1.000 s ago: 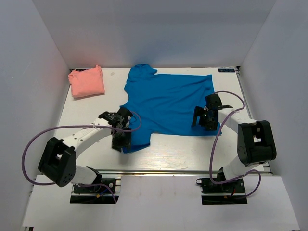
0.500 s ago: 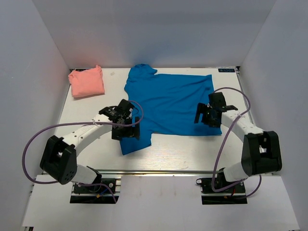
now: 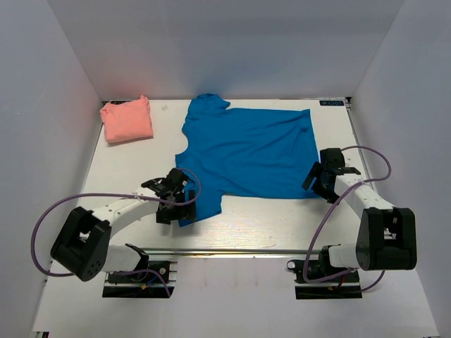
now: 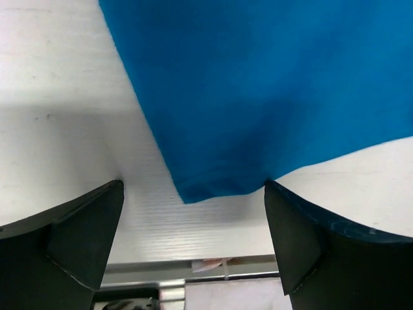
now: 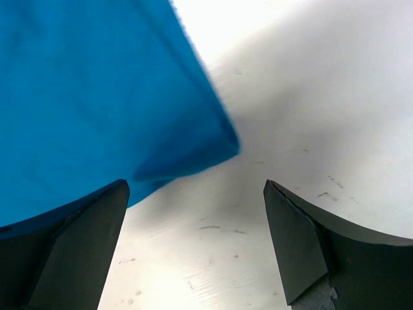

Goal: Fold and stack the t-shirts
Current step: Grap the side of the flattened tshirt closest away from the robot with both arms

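The bright blue t-shirt (image 3: 246, 151) lies spread flat on the white table. The salmon pink t-shirt (image 3: 127, 120) is a small folded bundle at the far left. My left gripper (image 3: 180, 208) is open and empty, low over the shirt's near left sleeve corner (image 4: 206, 187), which lies between its fingers. My right gripper (image 3: 321, 184) is open and empty just off the shirt's near right corner (image 5: 219, 145), over bare table.
White walls enclose the table on three sides. The table's metal front rail (image 4: 193, 271) runs just beyond the left fingers. Purple cables loop from both arms (image 3: 352, 151).
The left gripper has lowered at the blue shirt's sleeve corner, and the right one has moved outward past its right corner. The shirt stays flat.
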Controlling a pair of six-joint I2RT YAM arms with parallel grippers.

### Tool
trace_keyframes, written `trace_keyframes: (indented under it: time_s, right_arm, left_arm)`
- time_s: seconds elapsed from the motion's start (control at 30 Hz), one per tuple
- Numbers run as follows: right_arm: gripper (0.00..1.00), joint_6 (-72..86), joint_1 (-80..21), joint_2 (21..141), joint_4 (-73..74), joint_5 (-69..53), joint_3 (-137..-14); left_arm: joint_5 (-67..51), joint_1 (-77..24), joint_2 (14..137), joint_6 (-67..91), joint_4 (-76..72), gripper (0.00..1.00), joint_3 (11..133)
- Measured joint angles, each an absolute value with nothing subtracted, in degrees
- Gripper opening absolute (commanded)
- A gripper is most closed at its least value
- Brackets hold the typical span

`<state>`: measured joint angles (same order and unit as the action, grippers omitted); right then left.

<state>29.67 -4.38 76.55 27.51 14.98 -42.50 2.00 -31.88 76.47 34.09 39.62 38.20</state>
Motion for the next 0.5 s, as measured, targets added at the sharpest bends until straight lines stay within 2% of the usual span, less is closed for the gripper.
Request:
trace_keyframes:
  time_s: [0.03, 0.07, 0.13, 0.17, 0.27, 0.37, 0.5]
  right_arm:
    - [0.91, 30.1, -3.6, 76.6, 27.6, 15.1, -42.0]
    - [0.91, 30.5, -3.0, 76.6, 27.6, 15.3, -41.6]
    - [0.89, 31.5, -1.7, 76.7, 27.5, 15.8, -41.3]
    - [0.86, 31.9, -1.4, 76.8, 27.3, 16.1, -41.3]
    - [0.83, 32.9, 0.6, 77.1, 26.6, 16.3, -41.3]
    - [0.76, 33.2, 2.5, 77.2, 25.2, 16.1, -40.5]
    - [0.61, 33.3, 3.3, 78.0, 22.2, 12.9, -38.8]
  left_arm:
    - [1.8, -31.9, 75.4, 34.3, 38.6, 1.00, 37.4]
    - [1.7, -31.9, 74.6, 34.5, 37.5, 0.96, 36.9]
    - [1.6, -32.0, 74.3, 35.1, 35.5, 0.86, 36.5]
    - [1.5, -32.1, 74.4, 35.2, 34.3, 0.76, 36.4]
    - [1.0, -32.1, 74.9, 35.6, 31.3, 0.64, 36.0]
    - [-0.1, -32.1, 75.4, 35.9, 28.2, 0.55, 35.4]
    - [-2.2, -32.1, 75.9, 36.4, 24.2, 0.34, 34.4]
